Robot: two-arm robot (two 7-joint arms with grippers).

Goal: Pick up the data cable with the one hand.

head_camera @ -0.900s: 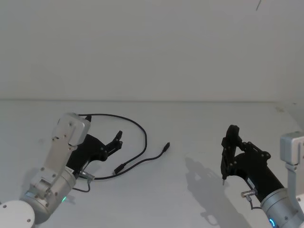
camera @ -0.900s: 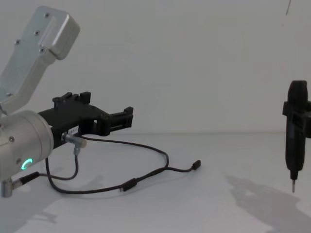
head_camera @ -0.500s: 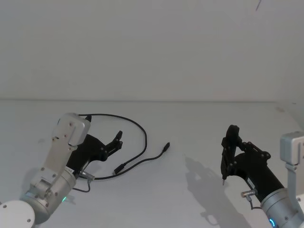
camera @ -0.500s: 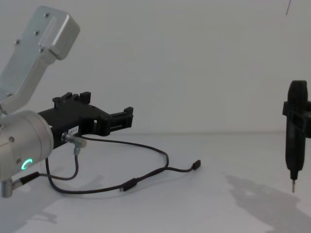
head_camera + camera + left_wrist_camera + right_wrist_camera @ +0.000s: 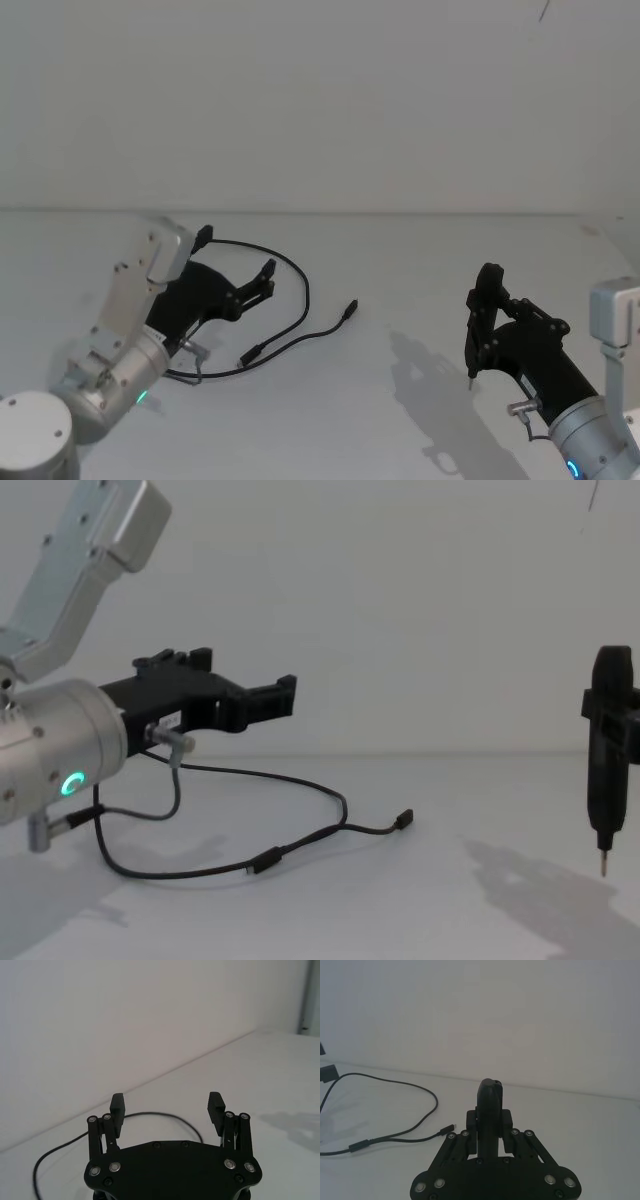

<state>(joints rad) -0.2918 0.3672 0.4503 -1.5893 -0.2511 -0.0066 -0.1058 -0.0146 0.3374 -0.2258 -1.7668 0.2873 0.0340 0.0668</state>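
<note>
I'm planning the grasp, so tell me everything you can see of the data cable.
The data cable is a thin black cord lying slack on the white table, curving in a wide arc, then branching to two small black plugs. Nothing grips it: the left gripper hangs open above its arc, apart from it.

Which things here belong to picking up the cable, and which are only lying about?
For the job:
data cable, lying on the table
left gripper, open, raised near the cable

Not for the job:
right gripper, parked at the right
white table
</note>
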